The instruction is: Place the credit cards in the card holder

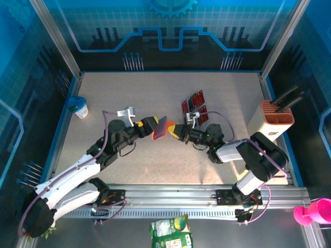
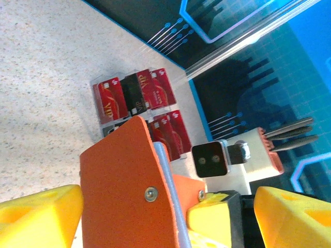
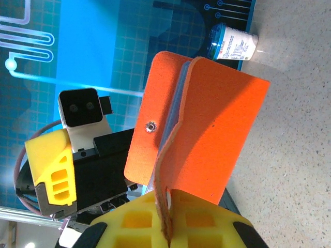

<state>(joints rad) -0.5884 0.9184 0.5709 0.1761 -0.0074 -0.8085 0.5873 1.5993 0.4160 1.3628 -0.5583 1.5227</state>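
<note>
Both arms are reaching in and the claws meet nose to nose at centre. The left arm [image 1: 77,173] stretches long and low from its base, wrist angled to the right. The left claw [image 1: 153,125] has its yellow fingers [image 2: 36,217] spread wide, with the holder [image 1: 161,129] between them. The right arm [image 1: 253,157] is folded tight, elbow out by the right side and forearm pointing left. The right claw [image 1: 179,132] is clamped on the holder's flap, fingers pressed together over its edge in the right wrist view.
</note>
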